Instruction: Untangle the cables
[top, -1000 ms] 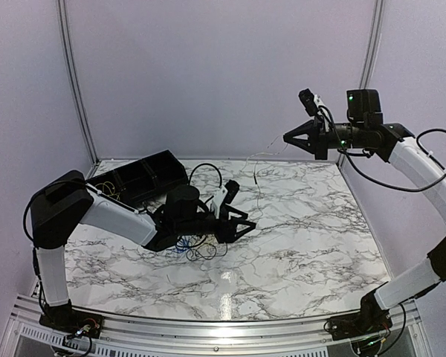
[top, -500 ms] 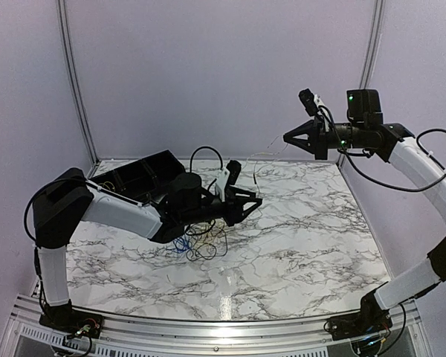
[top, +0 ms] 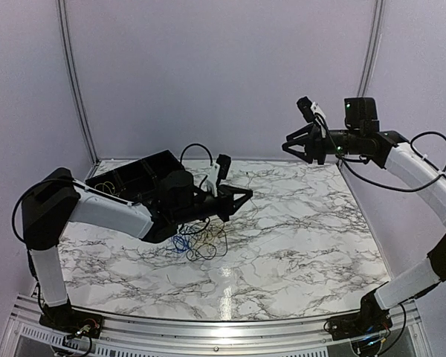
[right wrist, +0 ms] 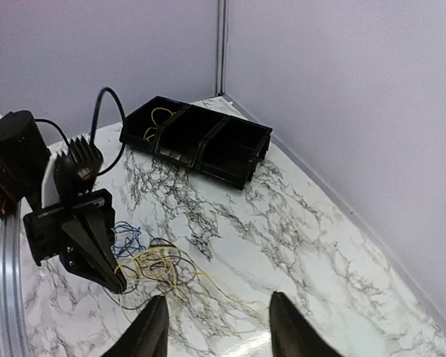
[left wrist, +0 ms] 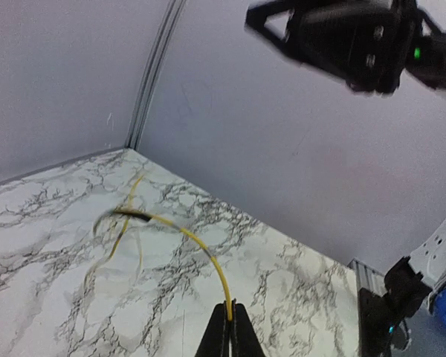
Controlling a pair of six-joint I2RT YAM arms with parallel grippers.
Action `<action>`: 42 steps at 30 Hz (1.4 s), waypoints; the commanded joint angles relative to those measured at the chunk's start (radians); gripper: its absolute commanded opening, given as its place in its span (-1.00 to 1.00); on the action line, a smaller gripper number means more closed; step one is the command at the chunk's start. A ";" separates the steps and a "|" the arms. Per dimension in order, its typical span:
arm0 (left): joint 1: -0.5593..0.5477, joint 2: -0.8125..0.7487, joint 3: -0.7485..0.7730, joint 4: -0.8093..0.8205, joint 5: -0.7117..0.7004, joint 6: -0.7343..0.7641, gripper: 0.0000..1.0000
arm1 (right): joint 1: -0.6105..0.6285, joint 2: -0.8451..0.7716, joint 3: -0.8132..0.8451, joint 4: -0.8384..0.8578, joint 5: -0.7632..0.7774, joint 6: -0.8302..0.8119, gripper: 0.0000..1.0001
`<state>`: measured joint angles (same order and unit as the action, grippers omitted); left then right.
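Observation:
The cables [top: 198, 243] lie in a tangled pile of yellow, blue and black loops on the marble table, seen from the right wrist as the cables [right wrist: 150, 262] with a blue coil [right wrist: 126, 236] at the left. My left gripper [top: 243, 197] hovers just right of the pile, shut on a yellow cable [left wrist: 197, 245] that arcs away from the left gripper [left wrist: 230, 321] down towards the table. My right gripper [top: 288, 143] hangs high at the back right, open and holding nothing. Beyond the right gripper's [right wrist: 219, 331] fingers, a loose yellow strand [right wrist: 230, 291] hangs from the left gripper.
A black divided tray [top: 137, 175] stands at the back left, with a yellow wire in one compartment of the tray [right wrist: 201, 141]. Lilac walls close the table at the back and sides. The left arm's thick black cable [top: 197, 151] loops above its wrist.
My left gripper has shut on the yellow cable and risen toward the back. My right gripper has opened, and the thin strand it held slack now hangs from the left gripper.

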<state>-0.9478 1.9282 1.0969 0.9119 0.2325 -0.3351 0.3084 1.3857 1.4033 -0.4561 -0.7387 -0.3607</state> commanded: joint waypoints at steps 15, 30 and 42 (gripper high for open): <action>-0.014 -0.380 0.343 -0.316 -0.094 0.078 -1.00 | 0.077 0.022 -0.232 0.166 -0.099 0.036 0.29; -0.015 -0.379 0.483 -0.416 -0.159 0.140 -1.00 | 0.330 0.207 -0.092 0.205 -0.057 0.007 0.59; -0.016 -0.395 0.604 -0.451 -0.139 0.109 -1.00 | 0.382 0.470 -0.085 0.394 -0.211 0.143 -0.33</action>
<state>-0.9577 1.5517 1.6112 0.4767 0.0868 -0.2356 0.6716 1.7805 1.2823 -0.1242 -0.8764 -0.2935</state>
